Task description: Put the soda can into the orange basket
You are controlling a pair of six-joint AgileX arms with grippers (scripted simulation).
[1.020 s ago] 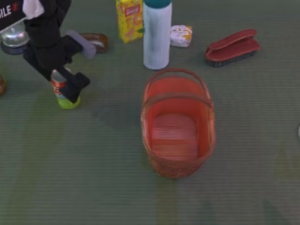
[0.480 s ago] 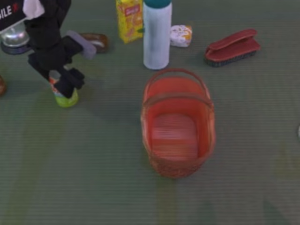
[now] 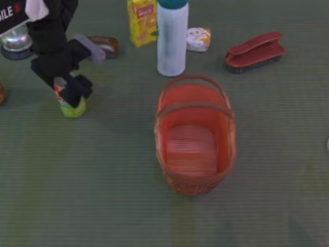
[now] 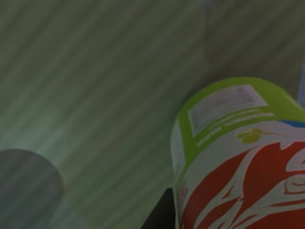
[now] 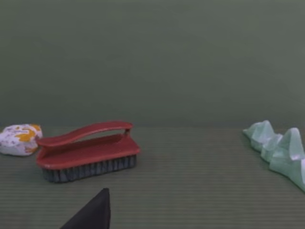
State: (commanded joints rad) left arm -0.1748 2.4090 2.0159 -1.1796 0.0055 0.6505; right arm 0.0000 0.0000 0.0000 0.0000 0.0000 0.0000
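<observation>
Green matting covers the whole surface [image 3: 103, 195], and my left end effector [image 3: 66, 88] sits at its left side, down over the soda can [image 3: 72, 109]. Its dark fingers [image 3: 78, 88] straddle the can's upper part, clamped on it as far as I can judge from above; the lime-green base and part of the red-and-white label show beneath them. From the left wrist the can [image 4: 238, 157] fills the near view, standing on the matting. The orange basket [image 3: 194, 135] stands well apart, toward the middle. Behind it are a white bottle [image 3: 171, 38], a yellow carton [image 3: 141, 21] and a red brush [image 3: 255, 51]. My right end effector is out of the top view, and I cannot tell its state.
</observation>
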